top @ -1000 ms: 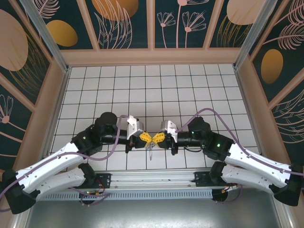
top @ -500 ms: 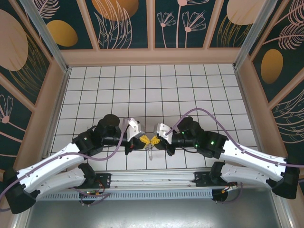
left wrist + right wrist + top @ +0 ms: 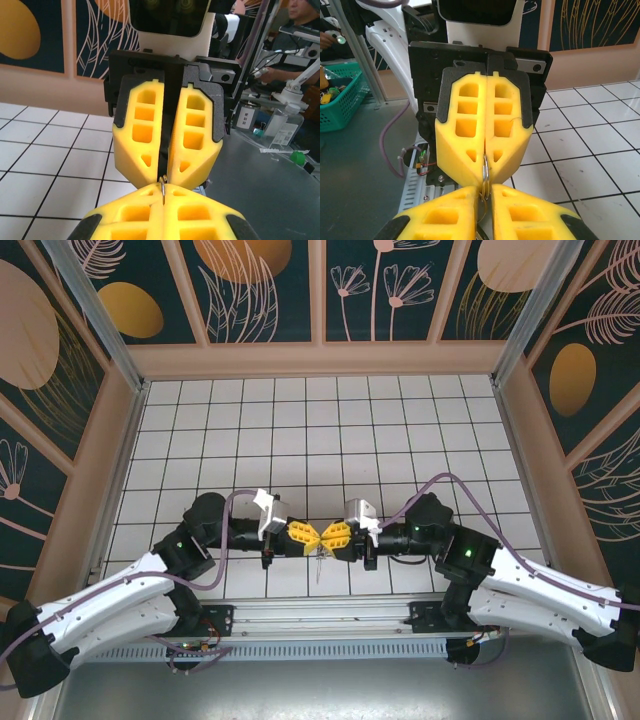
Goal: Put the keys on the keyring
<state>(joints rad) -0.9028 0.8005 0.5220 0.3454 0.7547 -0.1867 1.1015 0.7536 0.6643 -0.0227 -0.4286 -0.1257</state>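
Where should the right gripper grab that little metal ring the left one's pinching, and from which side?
Take the bare arc of the ring that sticks out past the shut fingertips of the left gripper. It stands upright and edge-on, so the right gripper probably does best coming straight on, tip to tip, closing across the ring's thin flat sides.

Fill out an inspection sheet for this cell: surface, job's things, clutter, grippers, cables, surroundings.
surface: white tiled table, gridded.
job's things: keyring pinched between the meeting fingertips; thin piece hangs below, too small to name.
clutter: nothing seen.
grippers: left gripper shut on keyring; right gripper tip to tip with it, a narrow slit between its jaws, grip unclear.
cables: purple cables loop over both arms.
surroundings: floral wall panels; green basket beyond the table.
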